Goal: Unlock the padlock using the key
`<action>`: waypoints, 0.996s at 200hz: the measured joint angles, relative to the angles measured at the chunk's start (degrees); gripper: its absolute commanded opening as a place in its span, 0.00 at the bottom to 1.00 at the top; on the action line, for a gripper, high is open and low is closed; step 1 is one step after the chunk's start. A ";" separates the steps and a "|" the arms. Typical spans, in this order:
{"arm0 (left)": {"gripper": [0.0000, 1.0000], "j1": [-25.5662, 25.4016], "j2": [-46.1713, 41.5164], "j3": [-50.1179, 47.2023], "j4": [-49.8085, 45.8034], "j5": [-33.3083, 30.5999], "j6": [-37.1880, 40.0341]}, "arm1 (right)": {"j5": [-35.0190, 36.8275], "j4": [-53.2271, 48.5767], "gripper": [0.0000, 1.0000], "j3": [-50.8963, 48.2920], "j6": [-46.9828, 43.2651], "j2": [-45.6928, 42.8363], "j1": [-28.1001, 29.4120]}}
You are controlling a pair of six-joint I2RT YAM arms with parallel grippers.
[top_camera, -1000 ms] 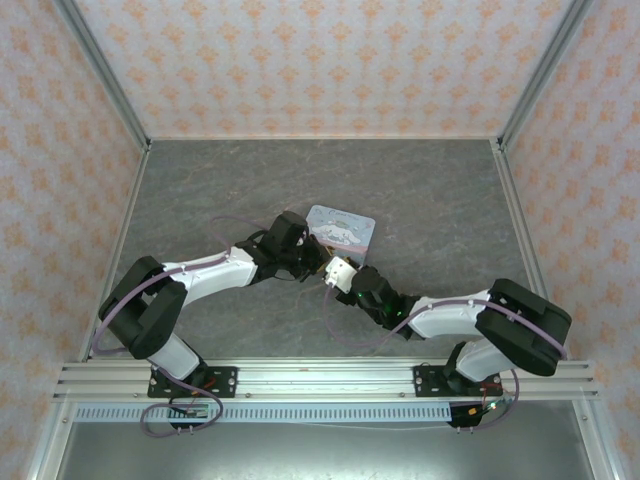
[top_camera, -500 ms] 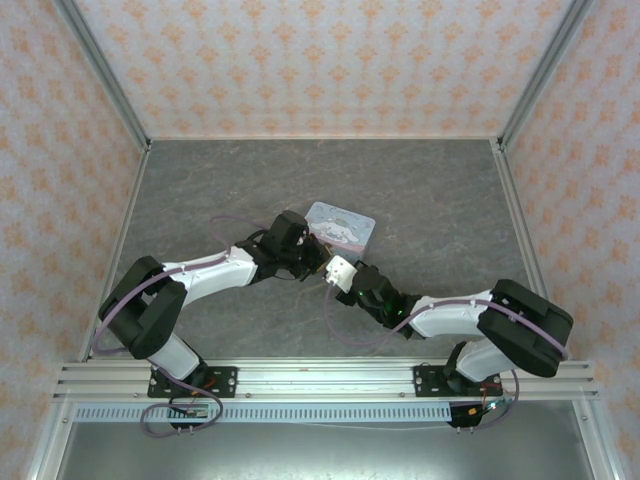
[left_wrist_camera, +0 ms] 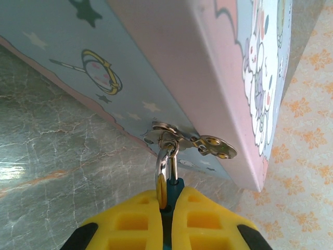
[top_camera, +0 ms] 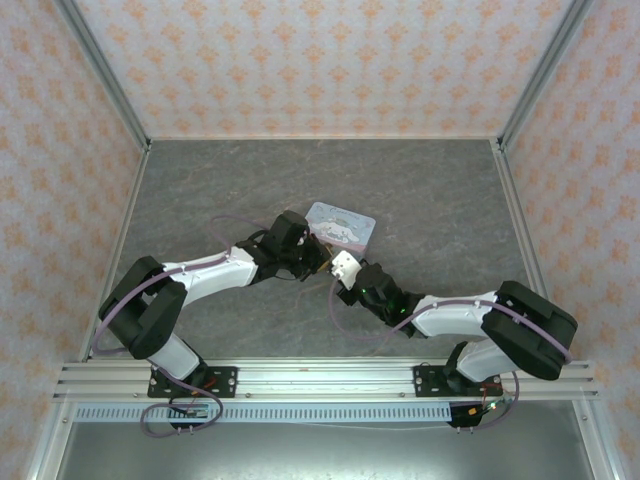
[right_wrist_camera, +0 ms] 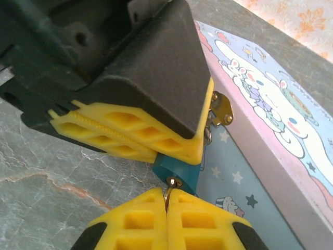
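Observation:
The teal padlock (right_wrist_camera: 179,173) hangs by its metal shackle (left_wrist_camera: 163,165) from the hasp (left_wrist_camera: 210,144) of the cartoon tin (top_camera: 343,222). My left gripper (left_wrist_camera: 167,202) is shut on the padlock's body; its yellow fingers (right_wrist_camera: 151,136) clamp the padlock from both sides. From below, my right gripper (right_wrist_camera: 166,195) is shut on the small metal key (right_wrist_camera: 170,186), whose tip sits in the keyhole on the padlock's underside. Both grippers meet at the tin's near edge (top_camera: 332,264). Most of the key is hidden between the fingers.
The tin (right_wrist_camera: 270,130) lies on the dark grey marbled floor (top_camera: 440,200). Patterned walls close in the back and both sides. Open floor lies behind and to the right of the tin.
My right gripper has turned and edged slightly to the right. The left arm has held still.

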 measured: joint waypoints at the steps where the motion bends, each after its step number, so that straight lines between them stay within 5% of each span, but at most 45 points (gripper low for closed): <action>1: 0.11 -0.02 0.00 0.00 -0.02 -0.04 -0.02 | -0.02 0.00 0.00 0.00 0.09 0.00 0.00; 110: 0.40 0.87 0.26 -1.33 -0.35 -1.95 2.95 | -4.00 -0.20 0.00 0.07 23.52 4.72 -0.24; 199: 0.66 10.16 -7.02 -2.75 -5.31 -3.82 8.68 | -10.54 4.39 0.00 -0.85 44.46 5.07 -1.88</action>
